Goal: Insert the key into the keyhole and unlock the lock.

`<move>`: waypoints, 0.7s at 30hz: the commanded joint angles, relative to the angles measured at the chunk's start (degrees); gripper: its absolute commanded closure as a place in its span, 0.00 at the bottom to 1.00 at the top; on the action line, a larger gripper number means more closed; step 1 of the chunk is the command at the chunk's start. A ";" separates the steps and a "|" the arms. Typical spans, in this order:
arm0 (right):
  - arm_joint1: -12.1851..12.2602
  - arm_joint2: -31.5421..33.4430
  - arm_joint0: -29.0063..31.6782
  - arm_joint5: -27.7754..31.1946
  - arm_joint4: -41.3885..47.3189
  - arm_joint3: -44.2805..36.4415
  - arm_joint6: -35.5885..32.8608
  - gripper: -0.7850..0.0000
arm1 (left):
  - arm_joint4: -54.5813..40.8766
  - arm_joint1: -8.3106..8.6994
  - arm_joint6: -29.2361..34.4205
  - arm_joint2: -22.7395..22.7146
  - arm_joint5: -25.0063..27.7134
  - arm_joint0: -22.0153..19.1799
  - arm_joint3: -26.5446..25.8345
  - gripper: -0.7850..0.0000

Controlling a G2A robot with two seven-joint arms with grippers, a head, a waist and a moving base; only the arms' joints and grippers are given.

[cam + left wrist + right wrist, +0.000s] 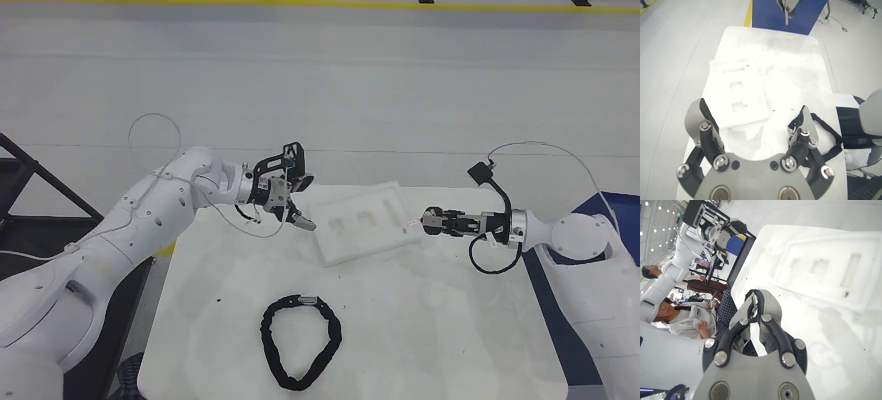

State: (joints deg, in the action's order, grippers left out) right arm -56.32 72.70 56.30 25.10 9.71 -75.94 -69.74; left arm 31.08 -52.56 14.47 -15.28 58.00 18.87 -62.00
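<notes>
A black fabric-covered chain lock (pixel 300 341) lies coiled on the white table (pixel 450 320) near the front, its silver lock body at the far side of the loop. My right gripper (pixel 424 221) hovers at the right edge of a white foam tray (pixel 362 221), shut on a small metal key (pixel 754 303) that sticks out toward the tray. My left gripper (pixel 298 214) hangs open over the tray's left corner with nothing between its fingers (pixel 703 113). In the left wrist view the chain lock (pixel 830 132) shows just behind one finger, and the key (pixel 786 18) hangs far across the table.
The foam tray (pixel 738 91) has three rectangular recesses and lies at the back middle of the table. A black frame stands beyond the table's left side and a blue panel (pixel 772 13) beyond its right side. The table's front right is bare.
</notes>
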 commanded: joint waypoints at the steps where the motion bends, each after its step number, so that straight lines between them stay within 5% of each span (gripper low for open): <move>1: 0.00 0.00 0.00 0.00 0.00 0.00 0.00 1.00 | 1.52 -0.02 -0.04 0.79 0.00 0.40 -0.07 0.00; 9: 0.00 0.00 0.00 0.00 0.00 0.00 0.00 1.00 | 3.86 0.96 -1.38 5.54 0.00 0.92 -2.99 0.00; 21: 0.00 0.00 0.00 0.00 0.00 0.00 0.00 1.00 | 2.48 2.29 5.39 5.54 0.00 3.01 -8.40 0.00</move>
State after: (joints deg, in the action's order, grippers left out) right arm -56.32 72.70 56.30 25.10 9.71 -75.94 -69.74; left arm 33.54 -50.26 19.89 -9.74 58.00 21.88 -70.42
